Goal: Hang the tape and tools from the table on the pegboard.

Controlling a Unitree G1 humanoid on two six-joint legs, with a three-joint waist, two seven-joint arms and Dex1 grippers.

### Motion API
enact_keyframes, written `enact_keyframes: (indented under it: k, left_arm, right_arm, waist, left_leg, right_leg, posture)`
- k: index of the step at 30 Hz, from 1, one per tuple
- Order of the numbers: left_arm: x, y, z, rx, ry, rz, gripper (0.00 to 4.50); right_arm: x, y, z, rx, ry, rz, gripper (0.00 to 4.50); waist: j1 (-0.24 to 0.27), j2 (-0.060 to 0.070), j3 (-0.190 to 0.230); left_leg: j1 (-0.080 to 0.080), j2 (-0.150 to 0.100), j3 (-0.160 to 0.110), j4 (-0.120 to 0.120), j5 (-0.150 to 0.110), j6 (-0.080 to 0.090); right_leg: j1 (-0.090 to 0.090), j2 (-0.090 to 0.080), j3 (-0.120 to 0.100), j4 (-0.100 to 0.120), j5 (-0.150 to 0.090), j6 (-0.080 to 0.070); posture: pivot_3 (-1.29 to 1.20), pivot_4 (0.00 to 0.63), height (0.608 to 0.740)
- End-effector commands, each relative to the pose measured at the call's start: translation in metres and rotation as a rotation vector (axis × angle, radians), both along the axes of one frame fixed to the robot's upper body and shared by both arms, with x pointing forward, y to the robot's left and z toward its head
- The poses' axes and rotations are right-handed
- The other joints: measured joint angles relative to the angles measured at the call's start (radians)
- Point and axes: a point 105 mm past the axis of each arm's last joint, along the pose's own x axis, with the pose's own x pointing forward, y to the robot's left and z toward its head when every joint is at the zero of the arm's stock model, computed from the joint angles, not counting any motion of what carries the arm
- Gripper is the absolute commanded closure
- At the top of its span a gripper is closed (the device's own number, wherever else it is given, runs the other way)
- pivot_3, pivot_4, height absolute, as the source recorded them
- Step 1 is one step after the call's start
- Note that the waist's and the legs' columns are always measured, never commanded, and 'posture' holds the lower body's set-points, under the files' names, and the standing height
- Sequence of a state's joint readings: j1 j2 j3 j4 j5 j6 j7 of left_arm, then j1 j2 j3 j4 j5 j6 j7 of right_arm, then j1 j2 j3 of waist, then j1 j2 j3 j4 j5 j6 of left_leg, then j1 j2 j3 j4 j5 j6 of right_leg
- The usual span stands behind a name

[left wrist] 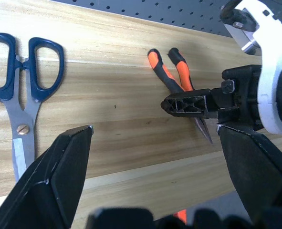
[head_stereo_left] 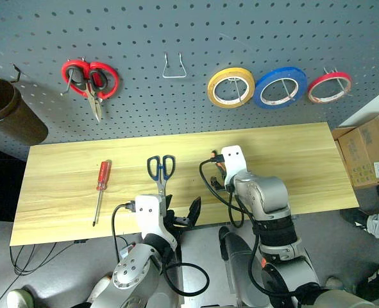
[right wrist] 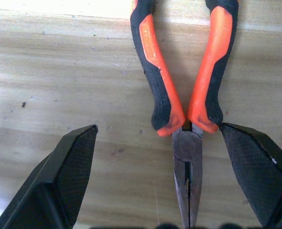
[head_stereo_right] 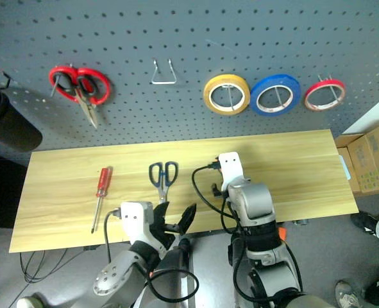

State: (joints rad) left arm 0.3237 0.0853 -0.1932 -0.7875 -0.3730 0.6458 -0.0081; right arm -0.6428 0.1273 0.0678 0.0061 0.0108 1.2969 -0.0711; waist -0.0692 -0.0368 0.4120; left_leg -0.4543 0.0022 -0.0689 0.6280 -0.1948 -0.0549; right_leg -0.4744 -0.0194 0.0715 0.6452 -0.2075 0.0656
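The pliers (right wrist: 162,81) with orange-and-black handles lie on the table (head_stereo_left: 292,154), jaws pointing toward the near edge. My right gripper (right wrist: 158,126) hangs open over them, one finger on each side of the pivot, not touching. The dark-blue-handled scissors (head_stereo_left: 161,170) and the red-handled screwdriver (head_stereo_left: 101,189) lie further left. My left gripper (left wrist: 155,138) is open and empty at the table's front edge, just near of the scissors (left wrist: 24,95). The thin red tape (head_stereo_left: 335,76) hangs on a hook at the right of the pegboard (head_stereo_left: 176,32).
On the pegboard hang red-handled scissors (head_stereo_left: 90,80), a yellow roll (head_stereo_left: 231,87), a blue roll (head_stereo_left: 279,86) and a bare wire hook (head_stereo_left: 174,66). A brown bin (head_stereo_left: 9,112) hangs at the far left. A cardboard box (head_stereo_left: 372,151) stands right of the table.
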Motion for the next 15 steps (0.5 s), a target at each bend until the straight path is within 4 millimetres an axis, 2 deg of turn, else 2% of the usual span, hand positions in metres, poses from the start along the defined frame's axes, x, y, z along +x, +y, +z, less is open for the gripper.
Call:
enact_keyframes:
  k: [1,5,10,13,15]
  left_arm:
    - [-0.0040,-0.0042,0.0134,-0.022,-0.050,-0.006,0.00]
    - [-0.0031,-0.0044,0.0142,-0.024,-0.054,-0.006,0.00]
    - [-0.0028,-0.0048,0.0142,-0.024,-0.054,-0.009,0.00]
    - [-0.0028,-0.0045,0.0140,-0.023,-0.053,-0.008,0.00]
    - [-0.0024,-0.0041,0.0137,-0.022,-0.053,-0.008,0.00]
  right_arm:
    - [0.0156,0.0027,0.0108,0.003,-0.059,-0.011,0.03]
    - [0.0245,0.0020,0.0113,-0.007,-0.071,-0.009,0.03]
    - [0.0241,0.0015,0.0056,-0.011,-0.046,0.010,0.03]
    - [0.0205,-0.0018,0.0031,-0.015,-0.022,0.007,0.65]
    - [0.0182,-0.0036,0.0017,-0.016,-0.008,0.007,1.30]
  waist:
    - [0.002,0.000,0.000]
    - [0.009,0.000,0.000]
    - [0.014,0.000,0.000]
    - [0.014,0.000,0.000]
    - [0.014,0.000,0.000]
  left_leg:
    - [0.000,0.000,0.000,0.000,0.000,0.000]
    - [0.000,0.000,0.000,0.000,0.000,0.000]
    - [0.000,0.000,0.000,0.000,0.000,0.000]
    - [0.000,0.000,0.000,0.000,0.000,0.000]
    - [0.000,0.000,0.000,0.000,0.000,0.000]
  right_leg:
    - [0.000,0.000,0.000,0.000,0.000,0.000]
    - [0.000,0.000,0.000,0.000,0.000,0.000]
    - [0.000,0.000,0.000,0.000,0.000,0.000]
    - [0.000,0.000,0.000,0.000,0.000,0.000]
    - [0.000,0.000,0.000,0.001,0.000,0.000]
  posture:
    - [0.06,0.444,0.740]
    - [0.06,0.444,0.740]
    - [0.06,0.448,0.740]
    - [0.06,0.448,0.740]
    - [0.05,0.451,0.740]
